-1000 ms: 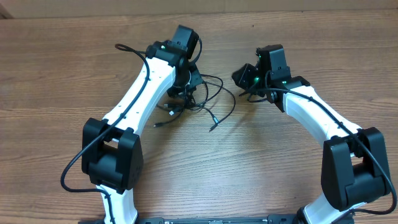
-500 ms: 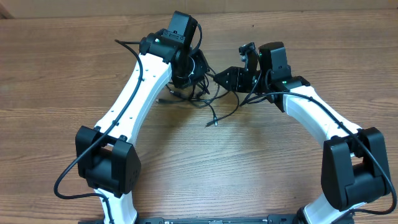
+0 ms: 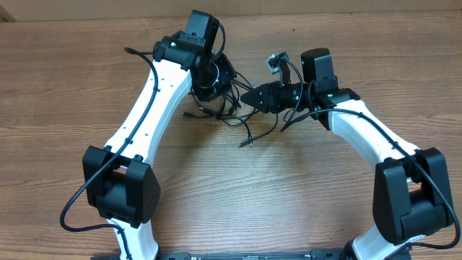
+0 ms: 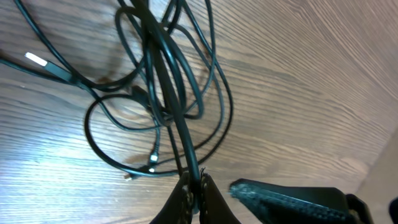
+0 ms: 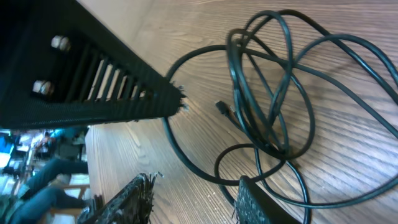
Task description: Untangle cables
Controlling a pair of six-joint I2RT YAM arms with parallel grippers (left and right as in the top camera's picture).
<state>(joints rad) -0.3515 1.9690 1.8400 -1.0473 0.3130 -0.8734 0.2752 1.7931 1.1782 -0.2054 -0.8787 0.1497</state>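
The cables (image 3: 229, 108) lie as a tangle of thin black cords on the wooden table between the two arms, with one plug end (image 3: 245, 143) trailing toward the front. My left gripper (image 3: 216, 85) is at the tangle's back left. In the left wrist view it (image 4: 194, 190) is shut on one cord, and the loops (image 4: 168, 93) and a silver-tipped plug (image 4: 36, 60) hang below it. My right gripper (image 3: 253, 96) is at the tangle's right edge. Its fingers (image 5: 134, 193) stand open (image 5: 196, 199), and a cord loop (image 5: 249, 155) runs by the right finger.
The wooden table (image 3: 303, 188) stretches all round the tangle. Thicker black wires run along both white arms (image 3: 155, 108). The left gripper's dark ribbed finger (image 5: 93, 81) crosses the upper left of the right wrist view, close to my right fingers.
My left gripper has risen a little with its cord. My right gripper has swung left to the tangle and opened.
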